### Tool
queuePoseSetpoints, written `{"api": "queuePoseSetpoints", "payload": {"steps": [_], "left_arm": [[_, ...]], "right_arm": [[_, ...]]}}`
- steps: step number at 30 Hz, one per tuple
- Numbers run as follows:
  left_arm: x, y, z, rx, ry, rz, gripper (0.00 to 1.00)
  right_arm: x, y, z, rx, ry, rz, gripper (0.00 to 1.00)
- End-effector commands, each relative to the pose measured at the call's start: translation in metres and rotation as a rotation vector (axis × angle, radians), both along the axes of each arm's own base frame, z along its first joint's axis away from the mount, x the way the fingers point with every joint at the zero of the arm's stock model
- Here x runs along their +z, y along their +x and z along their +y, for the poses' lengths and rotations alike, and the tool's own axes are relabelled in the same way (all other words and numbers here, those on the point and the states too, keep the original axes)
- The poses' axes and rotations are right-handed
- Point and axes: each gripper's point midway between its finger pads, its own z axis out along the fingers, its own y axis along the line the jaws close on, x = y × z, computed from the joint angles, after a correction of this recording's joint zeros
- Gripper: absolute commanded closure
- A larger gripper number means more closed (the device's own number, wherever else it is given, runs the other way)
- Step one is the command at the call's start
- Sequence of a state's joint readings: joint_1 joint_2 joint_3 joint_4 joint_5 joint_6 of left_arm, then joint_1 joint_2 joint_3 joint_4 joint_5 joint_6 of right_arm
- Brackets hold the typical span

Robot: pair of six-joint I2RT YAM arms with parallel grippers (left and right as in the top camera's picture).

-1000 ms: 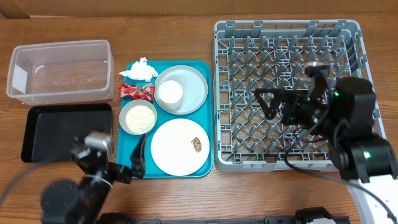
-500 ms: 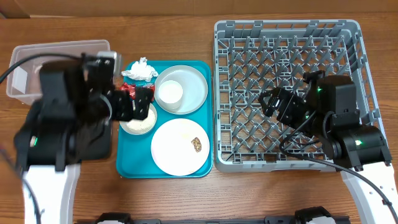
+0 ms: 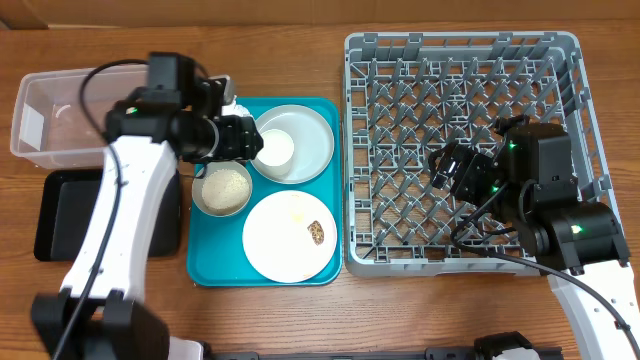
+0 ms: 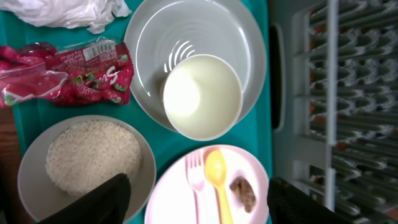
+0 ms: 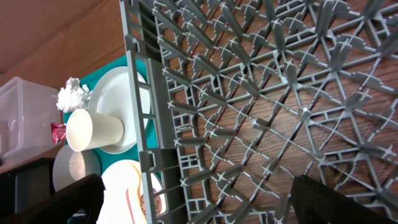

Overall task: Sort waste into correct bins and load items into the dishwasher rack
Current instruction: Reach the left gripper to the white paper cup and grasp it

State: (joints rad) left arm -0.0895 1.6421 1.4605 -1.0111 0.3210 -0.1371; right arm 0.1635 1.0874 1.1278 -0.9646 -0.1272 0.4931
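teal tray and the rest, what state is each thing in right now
cup, upright, empty
bowl, full of rice
pink plate, dirty, yellow utensil and scrap on it
napkin, crumpled
rack, empty
clear tub, empty where visible
left pincer, open, holding nothing
right pincer, open, holding nothing

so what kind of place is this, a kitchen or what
Likely a robot test bench staged for dish clearing, not a real kitchen: a dishwasher rack sits straight on a wooden table, beside a teal tray of used dishes.
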Motion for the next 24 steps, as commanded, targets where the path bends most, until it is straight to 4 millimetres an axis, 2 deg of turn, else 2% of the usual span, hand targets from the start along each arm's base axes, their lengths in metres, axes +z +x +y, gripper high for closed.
{"api": "queuePoseSetpoints", "payload": {"steps": [1,3,5,8,10,13,14,18,23,24], "left_arm": [[-0.019,0.014,-0.006,0.046,0.085,0.020,0.25],[-0.030,0.019,-0.011,0.042,0.116,0.024,0.24],[-0.044,0.022,-0.007,0.073,0.176,0.046,0.25],[-0.063,0.024,-0.002,0.106,0.230,0.083,0.30],[-0.073,0.026,0.000,0.144,0.235,0.109,0.39],[-0.085,0.035,0.002,0.197,0.219,0.120,0.43],[-0.089,0.038,0.000,0.207,0.210,0.117,0.48],[-0.091,0.044,-0.011,0.188,0.150,0.112,0.60],[-0.089,0.047,-0.012,0.188,0.147,0.098,0.96],[-0.089,0.046,-0.013,0.186,0.143,0.102,0.96]], "right_arm": [[0.015,0.004,-0.003,-0.004,-0.011,-0.046,0.00],[0.015,0.003,-0.003,-0.004,-0.011,-0.043,0.00],[0.013,0.002,-0.003,-0.004,-0.013,-0.035,0.00],[0.010,-0.001,-0.004,-0.004,-0.016,-0.017,0.00],[0.008,-0.004,-0.004,-0.004,-0.018,-0.003,0.00],[0.005,-0.008,-0.005,-0.004,-0.022,0.018,0.00],[0.003,-0.010,-0.005,-0.004,-0.023,0.029,0.00],[-0.001,-0.015,-0.006,-0.003,-0.028,0.054,0.00],[-0.001,-0.015,-0.006,-0.003,-0.028,0.056,0.00],[-0.001,-0.015,-0.006,-0.003,-0.028,0.056,0.00]]}}
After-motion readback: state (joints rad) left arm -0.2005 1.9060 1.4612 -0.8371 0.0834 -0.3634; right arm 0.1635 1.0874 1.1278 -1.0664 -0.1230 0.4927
